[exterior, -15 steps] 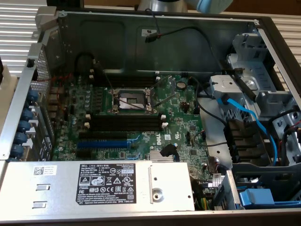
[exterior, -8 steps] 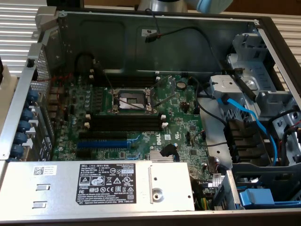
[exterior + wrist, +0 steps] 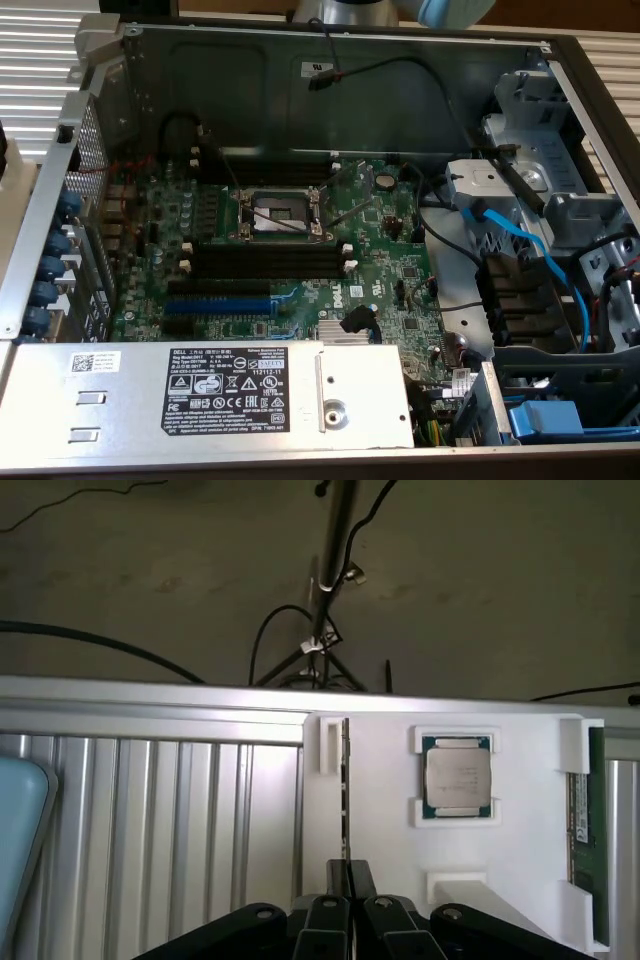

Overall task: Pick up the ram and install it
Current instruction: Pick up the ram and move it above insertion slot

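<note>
Wrist view is showing the ram (image 3: 345, 790) standing on edge, thin and dark, in a notch of the smooth white plastic holder (image 3: 385, 810), with the gripper (image 3: 349, 872) pinching its near end, black fingers nearly closed. By my reading the pick-up step is underway, and freeing the flat stick is calling for a straight pull without twisting. A square metal-capped processor (image 3: 457, 777) is sitting beside it, while the exterior view's long black memory slots (image 3: 265, 262) are lying on the green motherboard (image 3: 390, 250).
</note>
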